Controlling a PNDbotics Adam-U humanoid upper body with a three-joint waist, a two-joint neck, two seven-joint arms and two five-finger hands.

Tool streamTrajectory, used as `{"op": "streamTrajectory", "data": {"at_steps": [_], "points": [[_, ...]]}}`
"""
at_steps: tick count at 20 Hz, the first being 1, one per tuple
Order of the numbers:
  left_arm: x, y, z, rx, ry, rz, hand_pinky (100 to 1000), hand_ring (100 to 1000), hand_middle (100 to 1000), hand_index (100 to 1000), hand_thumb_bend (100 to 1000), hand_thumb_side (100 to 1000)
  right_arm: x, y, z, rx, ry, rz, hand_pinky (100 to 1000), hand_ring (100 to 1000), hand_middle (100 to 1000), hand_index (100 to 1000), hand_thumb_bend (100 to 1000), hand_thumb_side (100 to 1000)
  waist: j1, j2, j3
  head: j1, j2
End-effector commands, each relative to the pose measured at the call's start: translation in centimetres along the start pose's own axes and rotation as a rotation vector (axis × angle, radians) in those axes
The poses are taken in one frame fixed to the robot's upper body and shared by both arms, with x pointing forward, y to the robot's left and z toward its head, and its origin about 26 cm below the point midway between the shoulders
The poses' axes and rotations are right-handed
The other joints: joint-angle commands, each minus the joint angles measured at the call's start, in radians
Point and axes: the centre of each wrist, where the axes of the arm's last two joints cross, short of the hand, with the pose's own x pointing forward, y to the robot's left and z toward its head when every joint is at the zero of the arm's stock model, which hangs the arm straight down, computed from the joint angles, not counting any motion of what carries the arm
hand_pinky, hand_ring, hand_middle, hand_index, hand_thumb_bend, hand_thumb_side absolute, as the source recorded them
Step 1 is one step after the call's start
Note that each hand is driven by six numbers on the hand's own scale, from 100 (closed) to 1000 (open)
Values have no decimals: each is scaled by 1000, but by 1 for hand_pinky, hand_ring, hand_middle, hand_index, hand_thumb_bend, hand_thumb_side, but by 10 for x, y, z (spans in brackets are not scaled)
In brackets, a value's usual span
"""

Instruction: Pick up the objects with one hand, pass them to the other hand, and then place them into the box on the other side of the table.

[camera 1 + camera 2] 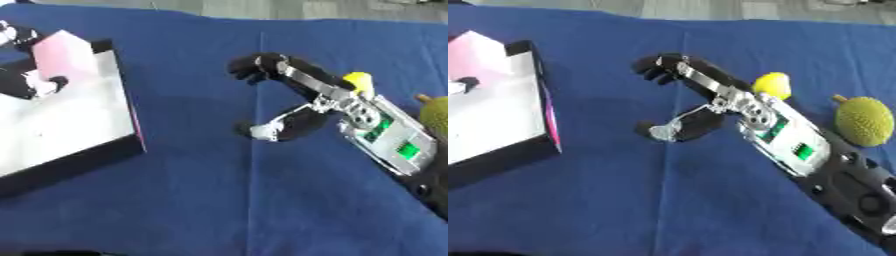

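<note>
R hand [689, 100]: fingers spread, holding nothing, over blue cloth [667, 200] mid-table. L hand [26, 82]: curled on pink block [63, 52], above white box [61, 125] at L side. Yellow item [772, 84]: just behind R wrist, small, smooth, prob light; pinch across body. Durian-like fruit [864, 120]: far R, green, bumpy, stemmed; prob light, grippy; wrap round middle

text: none legible | labels/brands/numbers: none legible | right hand [689, 95]: green patches on the wrist housing toward 4 o'clock, no characters to be made out | box [122, 150] at 9 o'clock: white inside, black rim, no print legible | pink block [66, 52]: plain faces
</note>
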Motion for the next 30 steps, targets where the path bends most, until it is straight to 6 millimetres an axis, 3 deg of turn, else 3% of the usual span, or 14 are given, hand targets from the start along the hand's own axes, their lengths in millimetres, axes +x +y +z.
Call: {"op": "streamTrajectory", "data": {"at_steps": [1,5,9,10,12,13,16,18,22,25,28,29,30], "points": [[-16,15,9,31,55,-25,869,698,507,407,100,211,6,-5,1,7,-15,37,816,847,829,881,466,274,4,-5,0,19,-15],[-24,12,8,27,88,-22,873,707,521,454,100,209,6,-4,0,9,-15,40,816,846,829,880,468,273,0,-4,-1,25,-16],[-30,8,8,18,107,-34,871,708,544,574,100,169,6,-4,0,11,-14,41,816,844,825,878,473,267,-2,-5,-2,23,-14],[-32,7,8,14,110,-41,877,721,576,638,120,194,6,-4,0,9,-16,40,815,842,824,877,476,263,-2,-5,-2,22,-13],[-34,5,8,-2,116,-55,895,752,636,726,212,269,6,-4,0,8,-19,38,815,842,823,877,477,263,-2,-5,-2,20,-10],[-35,5,8,-9,121,-62,918,788,674,763,359,384,6,-3,0,7,-19,38,816,842,823,877,477,263,-2,-5,-2,18,-9],[-38,5,8,-18,137,-83,946,824,708,797,550,540,6,-4,1,8,-20,37,816,841,823,876,477,263,-2,-6,-3,13,-8],[-39,5,9,-15,148,-103,967,840,720,809,629,575,6,-4,1,7,-19,36,817,841,823,876,478,263,-2,-6,-3,6,-5],[-42,4,9,3,165,-133,982,846,721,815,691,585,5,-4,1,5,-18,34,816,840,823,876,477,262,-2,-6,-3,-5,-2],[-42,4,9,22,167,-139,981,842,715,813,670,574,5,-3,1,5,-16,33,815,840,823,875,478,262,-2,-7,-3,-10,0],[-41,4,10,44,162,-123,979,834,703,807,555,558,5,-3,1,5,-14,33,815,839,822,876,477,262,-3,-7,-3,-17,3],[-40,6,10,57,156,-115,980,829,705,810,380,519,5,-3,2,3,-14,33,815,840,823,878,462,271,-4,-8,-3,-26,5],[-39,8,11,76,148,-105,979,823,701,804,267,521,5,-3,2,0,-14,33,816,840,823,878,452,277,-4,-8,-3,-39,7]]}}
